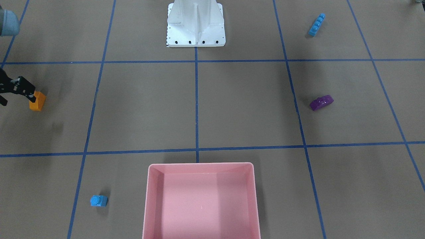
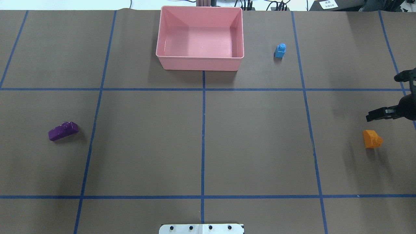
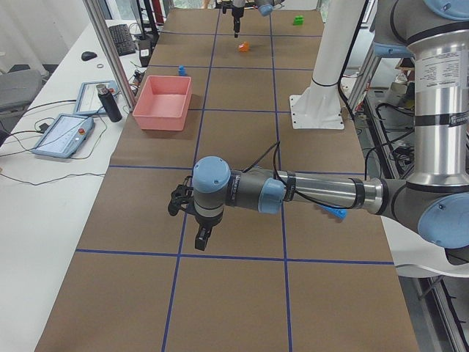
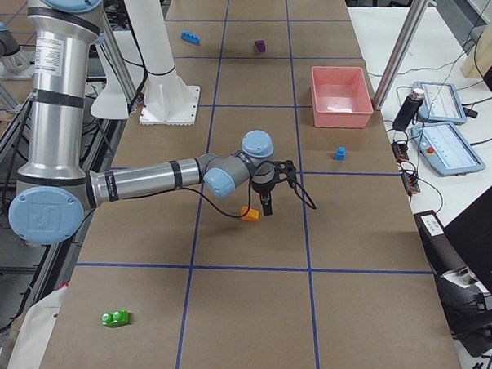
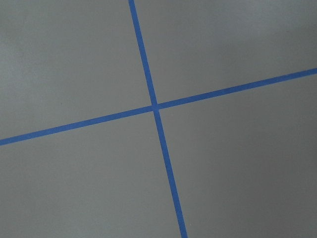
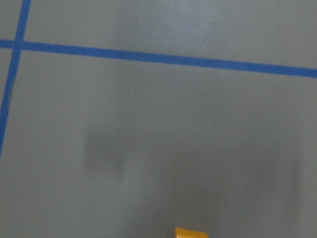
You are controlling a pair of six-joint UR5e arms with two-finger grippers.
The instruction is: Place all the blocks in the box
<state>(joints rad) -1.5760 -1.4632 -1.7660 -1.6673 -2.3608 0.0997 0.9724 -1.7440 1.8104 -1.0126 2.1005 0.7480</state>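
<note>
Robotics lab. Table (image 3: 234, 308) papered brown, gridded in blue tape (image 3: 330, 260). Beside the table: white bench (image 3: 44, 191) bearing teach pendants (image 3: 62, 136), keyboard (image 3: 122, 38), mouse (image 3: 89, 56). Aluminium frame posts (image 3: 111, 55) at the table's edge.

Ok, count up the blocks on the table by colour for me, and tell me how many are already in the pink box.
Orange: 1, the orange block
Light blue: 2, the small light-blue block and the long light-blue block
Purple: 1, the purple block
Green: 1, the green block
Total: 5 blocks, 0 in the pink box
</note>
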